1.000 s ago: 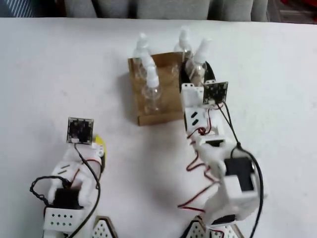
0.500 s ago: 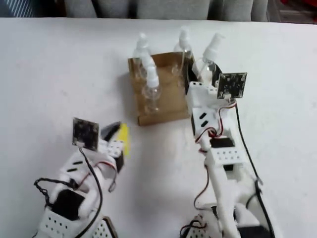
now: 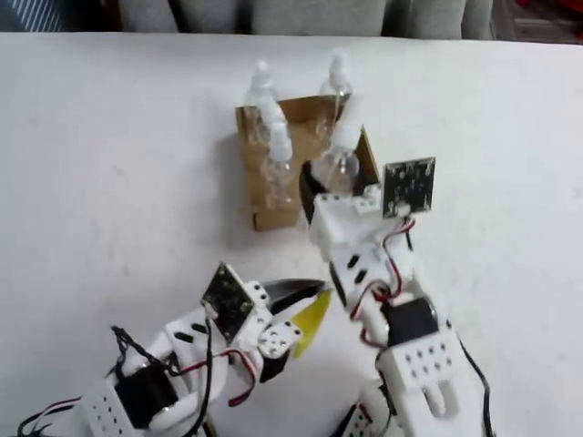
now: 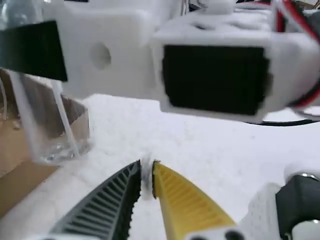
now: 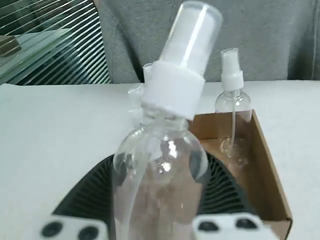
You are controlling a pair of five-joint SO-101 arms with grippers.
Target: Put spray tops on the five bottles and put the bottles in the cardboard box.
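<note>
Mostly white table (image 3: 109,137), cardboard box (image 3: 273,218), grey fabric (image 3: 301,14) behind (blinds (image 5: 50,40) too)

The box (image 3: 273,217) sits mid-table (image 3: 109,137), with four bottles (image 3: 278,164) standing in it. A fifth bottle (image 3: 341,164) is at the box's right edge, in the right gripper (image 3: 335,182). The left gripper (image 3: 319,293) lies in front of the box.

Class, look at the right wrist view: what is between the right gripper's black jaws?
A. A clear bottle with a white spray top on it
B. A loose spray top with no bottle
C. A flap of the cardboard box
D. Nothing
A: the right gripper has its black jaws closed on either side of a clear bottle, and a white spray top sits on the bottle's neck.
</note>
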